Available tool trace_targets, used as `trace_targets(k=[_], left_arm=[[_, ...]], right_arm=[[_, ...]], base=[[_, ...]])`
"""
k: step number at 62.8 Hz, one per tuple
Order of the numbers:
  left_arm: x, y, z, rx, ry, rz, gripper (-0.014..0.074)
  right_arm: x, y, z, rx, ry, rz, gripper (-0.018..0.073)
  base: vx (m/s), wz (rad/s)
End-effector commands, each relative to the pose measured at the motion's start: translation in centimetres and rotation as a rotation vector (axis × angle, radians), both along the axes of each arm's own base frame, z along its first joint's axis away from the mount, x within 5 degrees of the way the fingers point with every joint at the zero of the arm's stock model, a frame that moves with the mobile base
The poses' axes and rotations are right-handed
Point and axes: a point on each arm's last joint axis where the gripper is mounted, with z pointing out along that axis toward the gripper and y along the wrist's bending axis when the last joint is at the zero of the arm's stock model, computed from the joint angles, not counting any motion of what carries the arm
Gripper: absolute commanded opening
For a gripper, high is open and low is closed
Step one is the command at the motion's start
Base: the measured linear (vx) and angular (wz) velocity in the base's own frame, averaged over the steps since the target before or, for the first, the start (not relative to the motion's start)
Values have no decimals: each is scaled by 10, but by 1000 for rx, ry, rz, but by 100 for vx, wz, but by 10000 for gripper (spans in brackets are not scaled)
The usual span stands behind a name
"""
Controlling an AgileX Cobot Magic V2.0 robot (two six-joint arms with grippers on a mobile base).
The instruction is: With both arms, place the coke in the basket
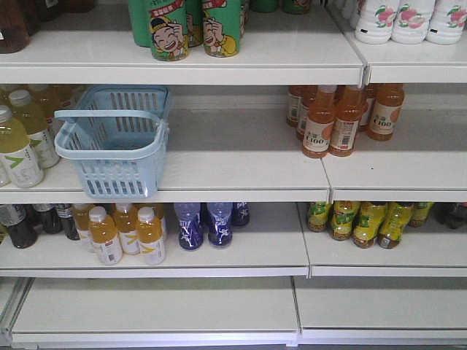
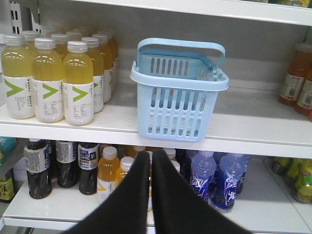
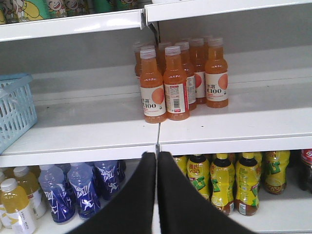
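Note:
The light blue basket (image 1: 139,171) stands empty on the middle shelf at the left, handle up. It also shows in the left wrist view (image 2: 170,109) and at the left edge of the right wrist view (image 3: 14,114). My left gripper (image 2: 150,154) is shut and empty, in front of and below the basket. My right gripper (image 3: 156,154) is shut and empty, below the orange bottles. A dark bottle with a red label (image 3: 306,168) is cut off at the lower shelf's right edge; I cannot tell whether it is the coke. Neither arm shows in the front view.
Yellow drink bottles (image 2: 48,78) stand left of the basket, orange bottles (image 1: 328,120) on the middle shelf right. The lower shelf holds dark tea bottles (image 2: 58,165), orange juice (image 1: 124,233), blue bottles (image 1: 208,222) and yellow-labelled bottles (image 3: 229,183). Green cans (image 1: 190,25) stand on top.

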Motion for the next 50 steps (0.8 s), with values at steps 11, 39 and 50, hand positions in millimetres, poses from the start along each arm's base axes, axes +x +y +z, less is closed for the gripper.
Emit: trace_targets(k=[11,39,50], left_arm=[[-1,0,3,-10,-78,-4,-6],[-1,0,3,-10,-78,-4,-6],[-1,0,3,-10,-78,-4,-6]], right_arm=[[0,0,2,-10,-73,0,-4],[0,0,2,-10,-73,0,-4],[0,0,2,-10,-73,0,-4]], base=[[0,0],[0,0],[0,0]])
